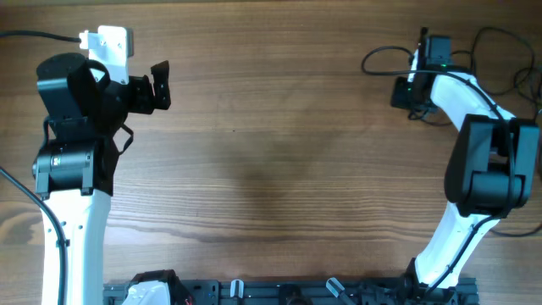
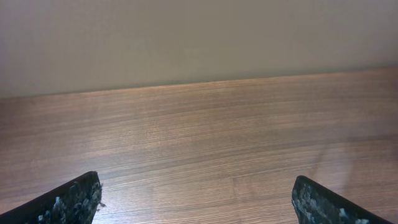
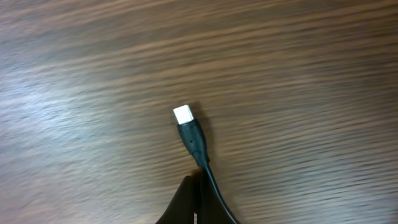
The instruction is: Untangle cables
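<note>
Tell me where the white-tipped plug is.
In the right wrist view, the white-tipped plug lies on the wooden table, its cable running back to the shut right gripper.

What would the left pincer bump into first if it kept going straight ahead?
Probably only the table: the left pincer is open and seems angled towards bare wood, with nothing lying ahead. Beyond the far edge is a pale wall, though depth is hard to judge.

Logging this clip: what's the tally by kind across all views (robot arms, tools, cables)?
White-and-black robot arms: 2 (left, right)
Two-finger tools: 2 (left tool open; right tool shut)
Thin black cable with a white-tipped plug, pinched by the right tool: 1
Total: 5
</note>
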Motion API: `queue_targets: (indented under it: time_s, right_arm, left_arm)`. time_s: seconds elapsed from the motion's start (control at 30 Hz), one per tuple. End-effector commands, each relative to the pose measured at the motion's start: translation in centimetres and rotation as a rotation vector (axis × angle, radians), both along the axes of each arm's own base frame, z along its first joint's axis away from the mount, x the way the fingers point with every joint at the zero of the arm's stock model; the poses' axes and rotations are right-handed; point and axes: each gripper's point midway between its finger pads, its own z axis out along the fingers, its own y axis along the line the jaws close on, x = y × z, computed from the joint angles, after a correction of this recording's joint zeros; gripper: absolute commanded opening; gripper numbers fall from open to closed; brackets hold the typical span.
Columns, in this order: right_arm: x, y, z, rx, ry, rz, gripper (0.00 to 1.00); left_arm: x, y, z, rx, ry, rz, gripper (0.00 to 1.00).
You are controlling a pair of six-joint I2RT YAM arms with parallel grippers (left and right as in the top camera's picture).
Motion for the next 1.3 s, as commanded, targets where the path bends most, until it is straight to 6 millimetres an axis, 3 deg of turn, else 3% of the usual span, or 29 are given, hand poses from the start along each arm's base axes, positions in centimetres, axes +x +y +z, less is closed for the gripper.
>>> queue_targets:
  time_s: [0.0, 0.5, 0.77, 0.93, 1.13, 1.27]
  right_arm:
    - [-1.5, -3.9, -2.3, -0.025, 0.06, -0.076, 0.05]
    - [-5.8, -14.4, -2.4, -0.087, 0.109, -0.292, 0.05]
    - [-8.9, -18.3, -2.5, -0.07, 0.145, -0.394, 0.04]
    - [-8.6, -17.5, -2.7, -0.013, 0.131, -0.384, 0.05]
    - [-6.6, -13.9, -2.3, 0.051, 0.116, -0.311, 0.05]
    - [-4.7, -11.5, -0.5, 0.042, 0.087, -0.256, 0.05]
  left_arm:
    - [-0.8, -0.1, 1.4, -0.01, -0.039, -0.002, 1.0]
    - [-1.4, -0.1, 2.0, -0.008, -0.056, -0.002, 1.0]
    - [-1.5, -0.1, 1.9, -0.008, -0.052, -0.002, 1.0]
    - [-1.5, -0.1, 1.9, -0.008, -0.052, -0.002, 1.0]
    - [-1.5, -0.1, 1.9, -0.005, -0.053, -0.003, 1.0]
    - [-1.5, -0.1, 1.9, -0.005, -0.053, -0.003, 1.0]
